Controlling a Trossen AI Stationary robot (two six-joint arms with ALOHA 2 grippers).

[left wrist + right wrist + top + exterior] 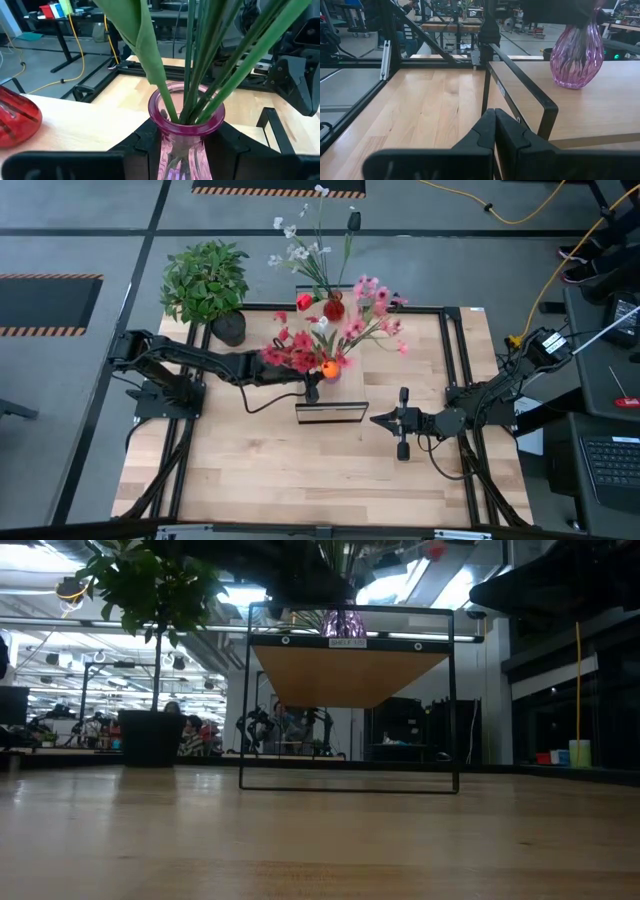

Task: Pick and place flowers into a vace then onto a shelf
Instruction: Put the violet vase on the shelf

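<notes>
The left gripper (186, 145) clasped the upright pink vase (186, 131) (stems (210, 55) vertical) on the shelf (600, 107); right gripper (495, 131) closed.

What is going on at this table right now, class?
The left gripper is closed on the neck of a pink vase full of flowers, and the vase stands on the shelf. The right gripper waits shut over the table beside the shelf. A red vase with white blossoms and a potted plant stand at the table's far edge.
</notes>
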